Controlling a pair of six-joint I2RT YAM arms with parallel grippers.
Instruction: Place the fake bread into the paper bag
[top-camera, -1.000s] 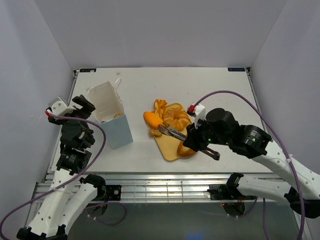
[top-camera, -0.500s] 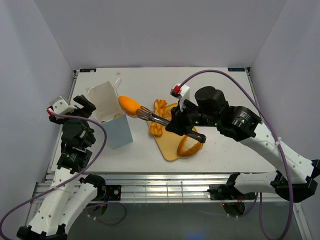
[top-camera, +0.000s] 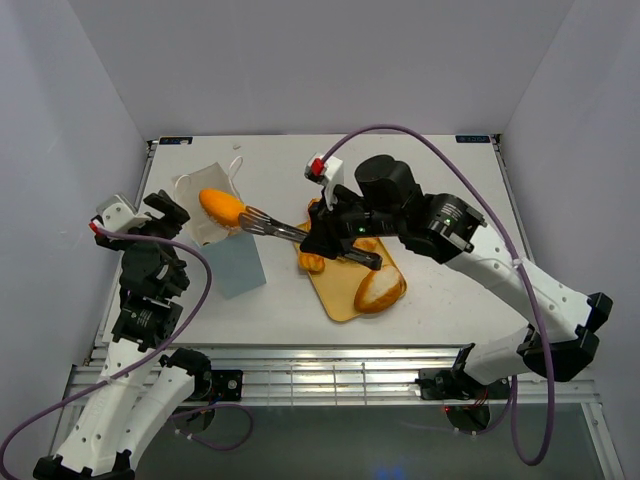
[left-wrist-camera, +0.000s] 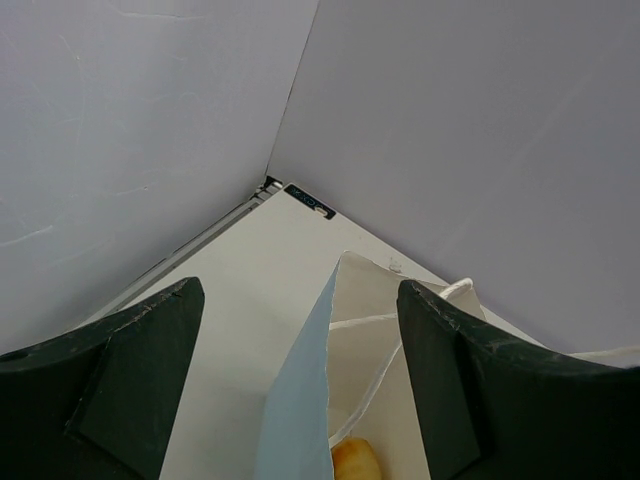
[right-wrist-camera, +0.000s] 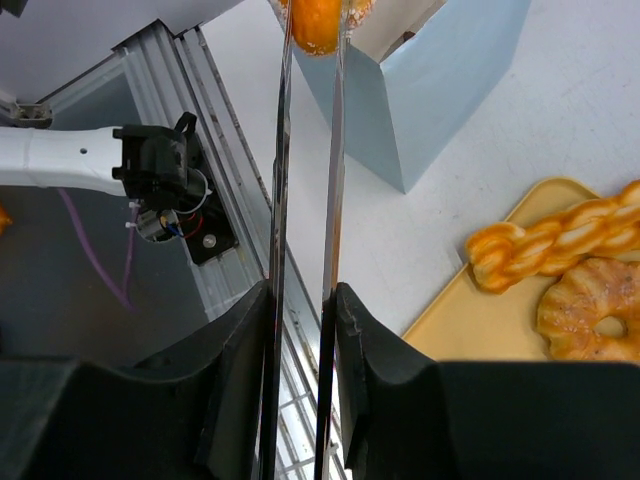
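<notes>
**Right gripper hold on oval roll, over mouth of paper bag**

Oval roll: glossy orange, pinched at one end between the long thin fingers, jaws drawn nearly together on it. Hanging above the open top of the paper bag, not yet let go. From the right wrist view, lined up over the white inside of the bag.

Judged: mid-transfer, with only the release pending for this item.

Inside the bag, from the left wrist view: one golden piece low down, so apparently at least one item delivered. Rest of the interior hidden.

Left to move, on the yellow tray to the right of the bag:
- braided twist
- ring doughnut, just beside the twist
- pale bun at the tray's near right corner

Part of the tray covered by the right arm in the top view, so no firm count possible.

Left gripper: jaws wide apart, nothing held, standing just beside the bag's left side with the bag rim in line ahead. Contact with the paper not determinable.

Estimate: about halfway or a little less. One piece in, one at the mouth, three visible on the tray.
</notes>
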